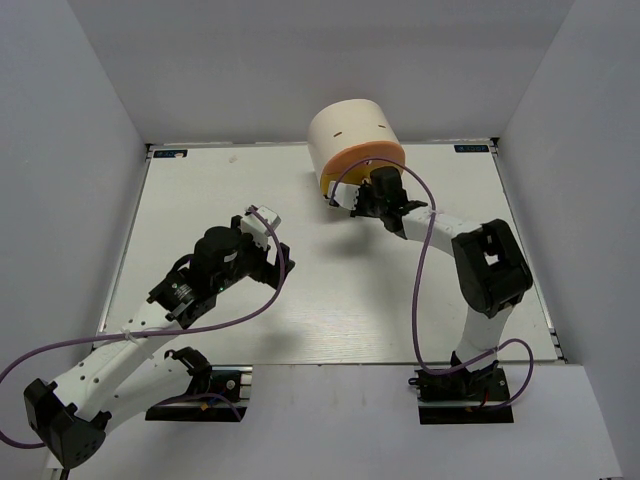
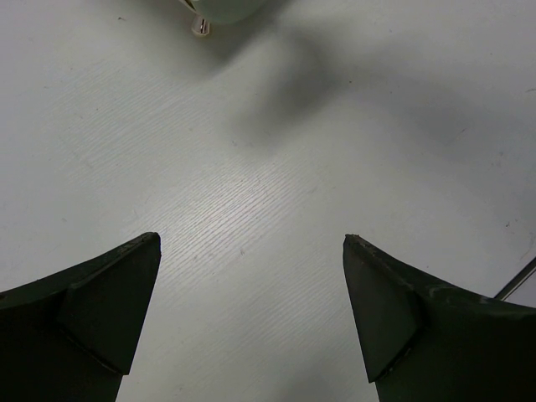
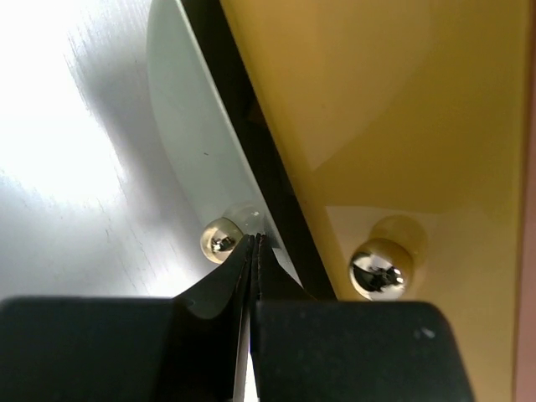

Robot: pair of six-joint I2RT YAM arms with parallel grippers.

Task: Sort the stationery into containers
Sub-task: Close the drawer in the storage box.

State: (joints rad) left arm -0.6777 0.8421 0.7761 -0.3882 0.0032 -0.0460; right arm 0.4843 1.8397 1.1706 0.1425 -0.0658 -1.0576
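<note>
The right jaws are pressed shut, tips at the grey-green drawer (image 3: 191, 146), its knob (image 3: 221, 239) just left of them and the yellow drawer's knob (image 3: 379, 268) to their right. The left jaws are held wide open over the counter (image 2: 276, 193), the organiser (image 1: 352, 133) well ahead.

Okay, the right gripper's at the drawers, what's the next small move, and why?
Probably nudge the shut right gripper forward against the grey-green drawer to push it in. Its tips sit beside that drawer's knob, not around it, and no stationery shows on the table, so closing drawers seems all that's left.
</note>
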